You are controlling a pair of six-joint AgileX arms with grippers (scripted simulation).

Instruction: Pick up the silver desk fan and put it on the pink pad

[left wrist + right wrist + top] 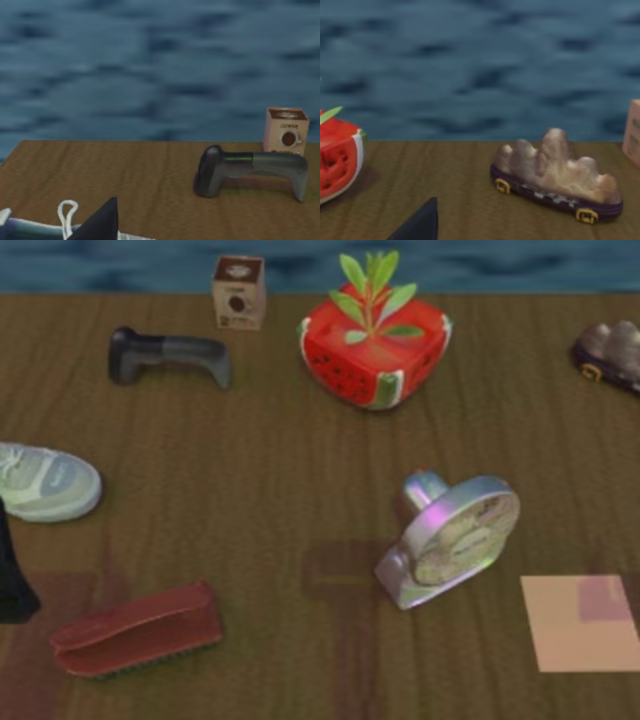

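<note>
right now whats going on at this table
Nothing is being handled yet. The silver desk fan stands untouched on the wooden table, just left of the pink pad, which lies bare near the right edge. The left arm sits parked at the left edge; the right arm is out of the top view.
</note>
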